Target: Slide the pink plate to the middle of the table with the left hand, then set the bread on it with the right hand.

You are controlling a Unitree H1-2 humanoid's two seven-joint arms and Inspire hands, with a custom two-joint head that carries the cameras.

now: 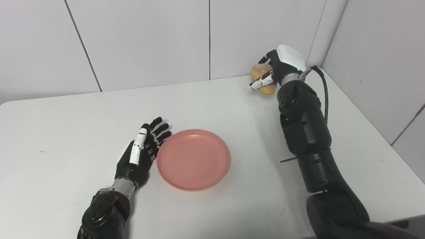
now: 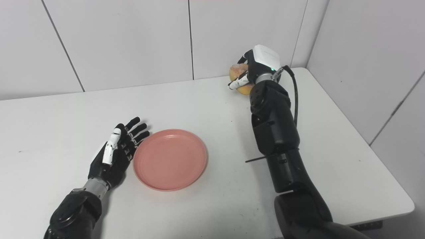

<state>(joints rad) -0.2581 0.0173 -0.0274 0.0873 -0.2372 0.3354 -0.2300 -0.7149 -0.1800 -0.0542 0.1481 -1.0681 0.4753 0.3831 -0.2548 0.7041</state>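
While right hand (image 1: pixel 277 68) grips bread (image 1: pixel 260 72), pink plate (image 1: pixel 194 159) adjoins left hand (image 1: pixel 141 152).

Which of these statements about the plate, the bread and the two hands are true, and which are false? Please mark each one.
1. The right hand is closed around the bread near the table's far edge. True.
2. The bread already lies on the pink plate. False: the plate holds nothing, and the bread is in the right hand, far from it.
3. The left hand is open, fingers extended, at the plate's left rim. True.
4. The left hand grips the plate from above. False: it lies beside the rim, not over it.
5. The plate stands at the table's right edge. False: it sits near the middle.
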